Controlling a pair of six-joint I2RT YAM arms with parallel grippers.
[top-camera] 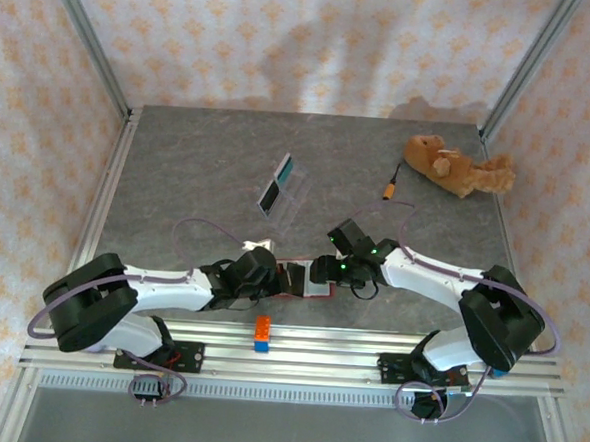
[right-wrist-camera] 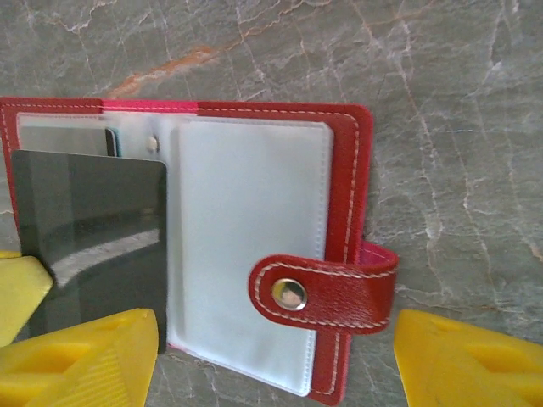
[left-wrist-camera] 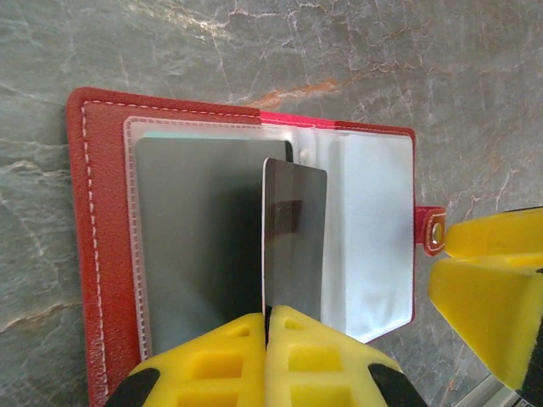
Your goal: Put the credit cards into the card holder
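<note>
The red card holder [left-wrist-camera: 100, 220] lies open on the table, pale clear pockets up, its snap tab [right-wrist-camera: 327, 292] folded over the right page. My left gripper [left-wrist-camera: 268, 326] is shut on a dark credit card [left-wrist-camera: 294, 233], held on edge over the holder's middle. Another dark card [left-wrist-camera: 199, 246] sits in the left pocket. My right gripper [right-wrist-camera: 271, 365] is open, its yellow fingers [right-wrist-camera: 467, 360] on either side of the right page, apart from it. In the top view both grippers, left [top-camera: 287, 278] and right [top-camera: 324, 271], meet over the holder [top-camera: 316, 293]. Farther back lie a teal card [top-camera: 286, 166] and a black card [top-camera: 269, 197].
The two far cards rest on a clear plastic tray [top-camera: 295, 193] in mid-table. A brown teddy bear [top-camera: 454, 166] lies at the back right, with a small orange-handled screwdriver [top-camera: 390, 193] beside it. An orange and blue brick [top-camera: 263, 333] sits on the near rail.
</note>
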